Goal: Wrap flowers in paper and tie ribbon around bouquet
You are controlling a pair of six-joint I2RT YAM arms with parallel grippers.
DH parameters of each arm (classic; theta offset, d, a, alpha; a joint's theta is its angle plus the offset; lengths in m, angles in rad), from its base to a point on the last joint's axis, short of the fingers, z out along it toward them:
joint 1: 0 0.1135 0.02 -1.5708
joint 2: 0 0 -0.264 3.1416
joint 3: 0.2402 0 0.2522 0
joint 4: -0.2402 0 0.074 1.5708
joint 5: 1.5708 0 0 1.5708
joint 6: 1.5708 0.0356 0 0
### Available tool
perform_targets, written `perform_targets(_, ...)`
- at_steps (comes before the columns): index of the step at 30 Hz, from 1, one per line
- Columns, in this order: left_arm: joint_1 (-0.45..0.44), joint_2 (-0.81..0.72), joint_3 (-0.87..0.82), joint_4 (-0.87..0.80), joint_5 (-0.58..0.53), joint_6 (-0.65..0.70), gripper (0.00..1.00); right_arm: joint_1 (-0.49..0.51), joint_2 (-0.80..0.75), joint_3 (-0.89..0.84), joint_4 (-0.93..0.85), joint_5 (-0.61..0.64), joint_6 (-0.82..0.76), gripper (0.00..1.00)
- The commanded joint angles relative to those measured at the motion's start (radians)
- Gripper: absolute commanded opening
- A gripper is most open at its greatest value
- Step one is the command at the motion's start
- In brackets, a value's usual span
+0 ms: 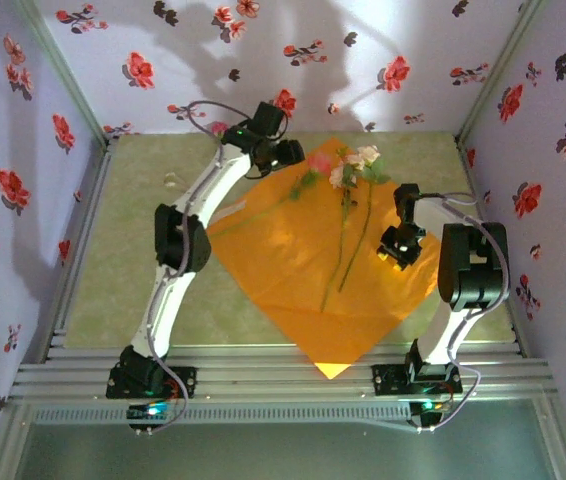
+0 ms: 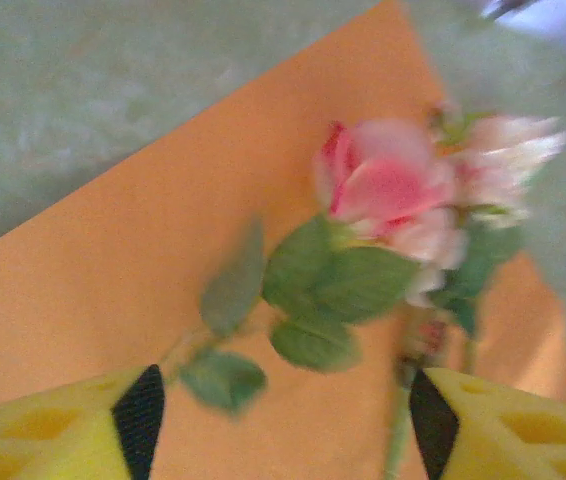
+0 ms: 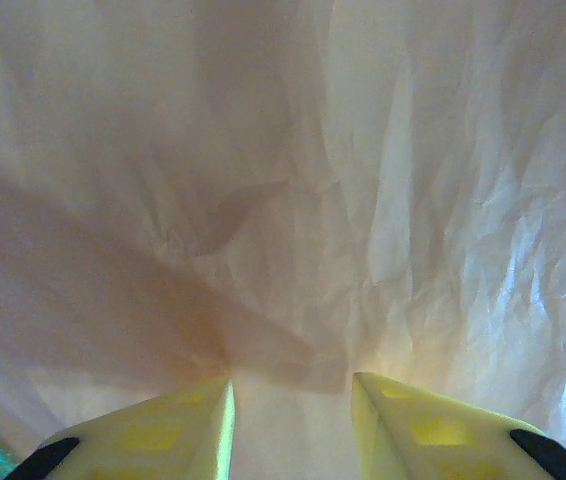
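Observation:
The orange paper (image 1: pixel 283 265) lies flat on the table like a diamond, one corner toward me. The flowers (image 1: pixel 353 165) lie loose on it, pink and cream heads at the far corner and thin stems (image 1: pixel 343 240) running toward me. One stem slants left across the sheet. My left gripper (image 1: pixel 288 155) hovers at the far corner, open. In its wrist view the fingers stand wide apart (image 2: pixel 283 410) over paper (image 2: pixel 113 280), with a pink bloom (image 2: pixel 383 185) and leaves just ahead. My right gripper (image 1: pixel 399 250) is open, low over the paper's right side (image 3: pixel 293 200), tips apart (image 3: pixel 291 380). The ribbon lies by the paper's left edge.
Flower-print walls (image 1: pixel 33 150) close in the left, back and right sides. A metal rail frame (image 1: pixel 283 375) runs along the near edge by both arm bases. Bare green table (image 1: pixel 123 260) lies left of the paper, with a faint pale speck (image 1: pixel 168 180) on it.

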Motion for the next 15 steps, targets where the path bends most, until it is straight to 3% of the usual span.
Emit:
perform_targets(1,0.006,-0.045,0.103,-0.103,-0.055,0.085,0.74,-0.006,-0.029,-0.013,0.003,0.002,-0.017,0.37)
perform_targets(5,0.000,-0.277,-0.110,-0.097,-0.201,0.181,0.78,-0.005,-0.025,-0.017,0.005,0.004,-0.018,0.38)
perform_targets(11,0.052,-0.503,-0.593,-0.108,-0.239,0.425,0.50,-0.005,-0.024,-0.020,0.014,-0.003,-0.014,0.38)
perform_targets(15,0.063,-0.548,-0.818,-0.060,-0.246,0.619,0.50,-0.005,-0.024,-0.023,0.013,-0.005,-0.015,0.38)
